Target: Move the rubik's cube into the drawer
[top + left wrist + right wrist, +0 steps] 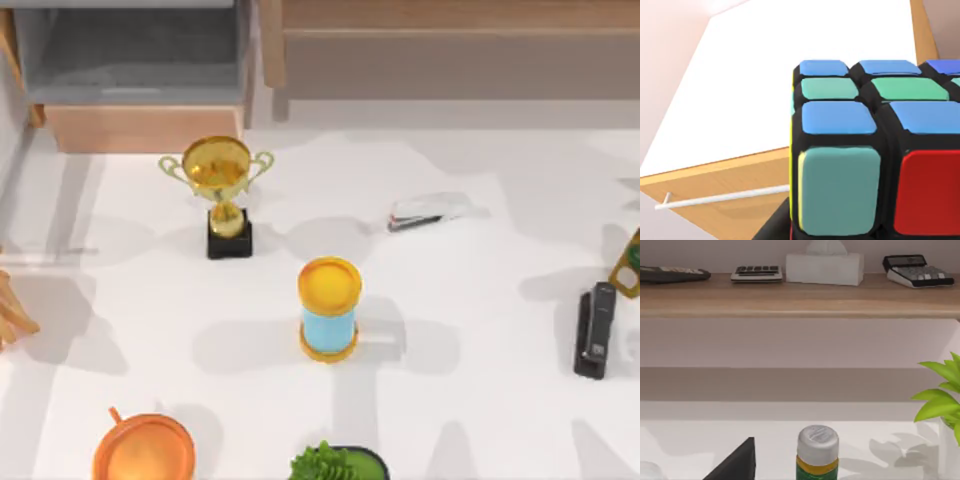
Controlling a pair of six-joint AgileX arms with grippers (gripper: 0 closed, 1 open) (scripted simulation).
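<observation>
The rubik's cube (pixel 865 150) looms very close in the left wrist view, showing blue, green, teal and red squares in a black grid. It hangs above a light wooden panel (pixel 725 175) with a thin white handle bar (pixel 720 198), and a dark sliver of my left gripper shows at its lower edge. In the top view the drawer (pixel 140 128) stands pulled open at the far left, with grey inner walls and a light wooden front.
A gold trophy (pixel 222 190) stands just in front of the drawer. A blue cylinder with yellow ends (pixel 329 308) is mid-table, with a white stapler (pixel 425 211) behind it and a black stapler (pixel 597 328) at the right. An orange bowl (pixel 143 450) and a green plant (pixel 330 463) sit at the near edge. A long wooden shelf (pixel 450 40) runs along the back.
</observation>
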